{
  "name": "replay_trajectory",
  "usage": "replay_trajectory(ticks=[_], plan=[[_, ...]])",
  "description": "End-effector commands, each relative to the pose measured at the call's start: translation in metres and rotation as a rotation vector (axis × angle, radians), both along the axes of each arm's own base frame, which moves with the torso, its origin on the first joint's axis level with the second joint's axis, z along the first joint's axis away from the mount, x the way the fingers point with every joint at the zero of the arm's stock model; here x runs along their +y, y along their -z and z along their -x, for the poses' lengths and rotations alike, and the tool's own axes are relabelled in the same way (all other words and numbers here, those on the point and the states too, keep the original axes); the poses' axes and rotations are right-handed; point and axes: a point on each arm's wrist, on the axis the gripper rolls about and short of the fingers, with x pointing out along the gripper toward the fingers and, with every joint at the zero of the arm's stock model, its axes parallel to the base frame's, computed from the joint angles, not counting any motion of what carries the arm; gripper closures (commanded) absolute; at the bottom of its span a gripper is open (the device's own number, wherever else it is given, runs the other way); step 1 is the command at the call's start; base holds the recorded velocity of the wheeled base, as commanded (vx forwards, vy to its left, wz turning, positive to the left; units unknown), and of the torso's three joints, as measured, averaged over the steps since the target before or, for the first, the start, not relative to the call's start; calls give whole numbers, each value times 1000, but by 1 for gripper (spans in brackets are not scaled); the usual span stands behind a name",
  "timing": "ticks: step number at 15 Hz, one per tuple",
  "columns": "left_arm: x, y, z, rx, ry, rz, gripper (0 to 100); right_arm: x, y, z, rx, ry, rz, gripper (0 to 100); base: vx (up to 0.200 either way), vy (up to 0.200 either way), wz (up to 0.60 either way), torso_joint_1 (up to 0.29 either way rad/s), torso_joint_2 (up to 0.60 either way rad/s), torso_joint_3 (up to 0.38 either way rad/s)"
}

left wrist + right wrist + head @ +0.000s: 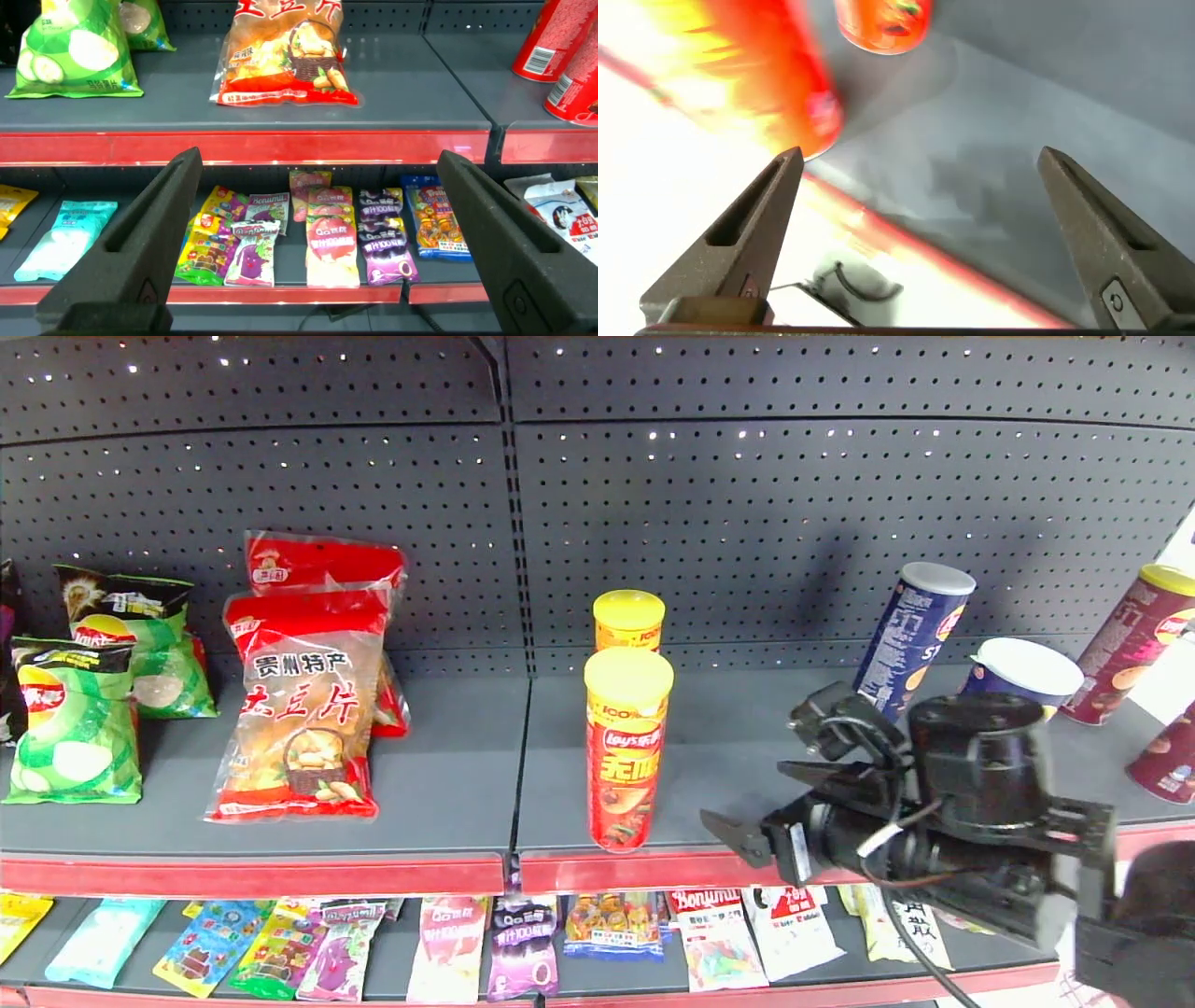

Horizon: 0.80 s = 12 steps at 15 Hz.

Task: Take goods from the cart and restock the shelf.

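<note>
Can [624,756]: upright at shelf [420,803] front, long axis vertical, lid up. Right gripper [920,154], left gripper [320,157]: wide open, empty.

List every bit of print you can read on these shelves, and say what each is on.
"贵州特产": front red bag, upper line.
"土豆片": same bag, large red characters below it.
"无限": front yellow-lidded can.
"Lay's": green bags and front yellow-lidded can.
"Bonjumi": a lower-shelf packet.
Most other print, including on the lower-shelf packets, is too small or blurred to read.

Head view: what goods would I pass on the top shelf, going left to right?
green bags → red bags → yellow-lid cans → blue cans → maroon cans
</note>
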Motion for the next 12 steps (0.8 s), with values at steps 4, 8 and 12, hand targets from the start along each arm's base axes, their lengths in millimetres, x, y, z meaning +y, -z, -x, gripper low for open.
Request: replay_trajectory(ticks=[4,8,12], plan=[[0,0,0,1,0,0,0,-82,-29,116,-38,-57,-47,0,0,0,0,0,0,0],[0,0,0,1,0,0,0,-134,-29,161,-88,45,-29,0,0,0,0,0,0,0],[0,0,0,1,0,0,0,-153,1,215,-266,308,10,0,0,0,0,0,0,0]])
